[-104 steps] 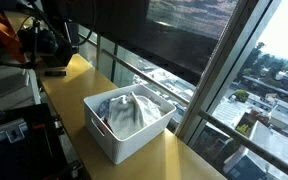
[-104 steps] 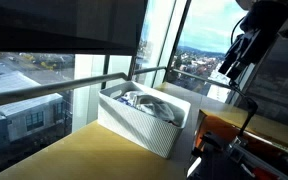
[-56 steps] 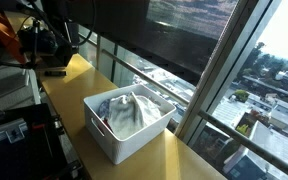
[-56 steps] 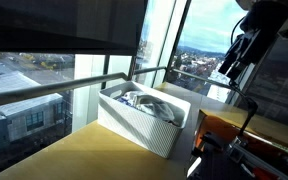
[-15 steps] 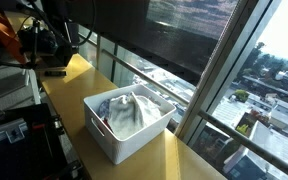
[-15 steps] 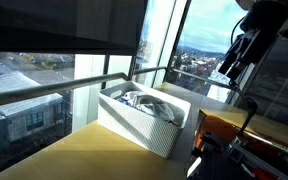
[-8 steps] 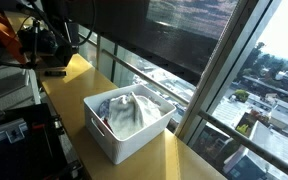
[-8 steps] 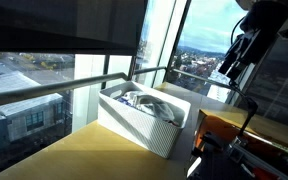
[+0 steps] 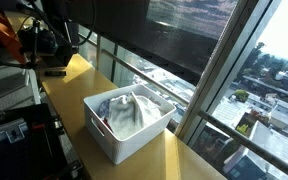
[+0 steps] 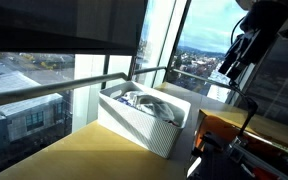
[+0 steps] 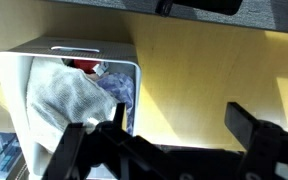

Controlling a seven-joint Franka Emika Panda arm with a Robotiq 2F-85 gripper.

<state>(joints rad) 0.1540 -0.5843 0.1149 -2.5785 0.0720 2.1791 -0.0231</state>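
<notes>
A white plastic bin (image 9: pixel 112 148) stands on a wooden counter (image 9: pixel 76 68) by the windows. It holds crumpled clothes (image 9: pixel 130 113), mostly white and grey, with some blue and red showing in the wrist view (image 11: pixel 72 95). The bin also shows in an exterior view (image 10: pixel 134 128) and in the wrist view (image 11: pixel 12 80). My gripper (image 11: pixel 179 125) (image 10: pixel 234 60) is open and empty, high above the bare counter beside the bin and touching nothing. In both exterior views it hangs well away from the bin (image 9: pixel 46 42).
Tall windows with a metal rail (image 10: pixel 44 92) and a dark blind (image 9: pixel 174 30) run along the counter's far edge. A small black object (image 9: pixel 54 71) lies on the counter near the arm. An orange chair (image 10: pixel 224 130) and equipment stand at the counter's end.
</notes>
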